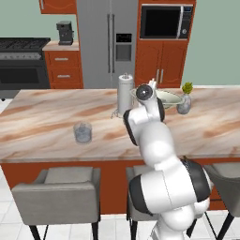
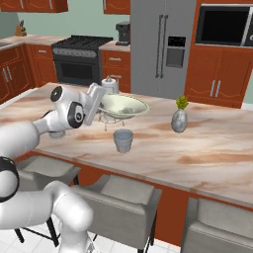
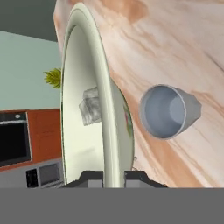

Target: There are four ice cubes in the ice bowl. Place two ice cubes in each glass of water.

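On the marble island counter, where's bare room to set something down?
Free: the broad stretch left of the clear grey-blue tumbler, and the near edge right of the grey vase. Crowded: the middle, where the cream-green bowl, white paper towel roll and second tumbler cluster.

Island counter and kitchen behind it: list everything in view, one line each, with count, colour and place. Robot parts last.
ice bowl: one, pale cream-green, held above the counter near the paper towel roll; the gripper's fingers straddle its rim in the hand view.
ice cubes: at least one visible, whitish translucent, inside the bowl; the full count cannot be told.
glass of water: two, clear grey-blue; one left on the counter, the other in front of the bowl.
paper towel roll: one, white-silver, beside the bowl.
vase: one, grey with yellow-green sprig, right of the bowl.
fridge: one, grey, back wall.
microwave: one, black, built in.
stove: one, black.
coffee machine: one, dark.
stools: grey, along the near side of the counter.
gripper: one, shut on the bowl's rim.
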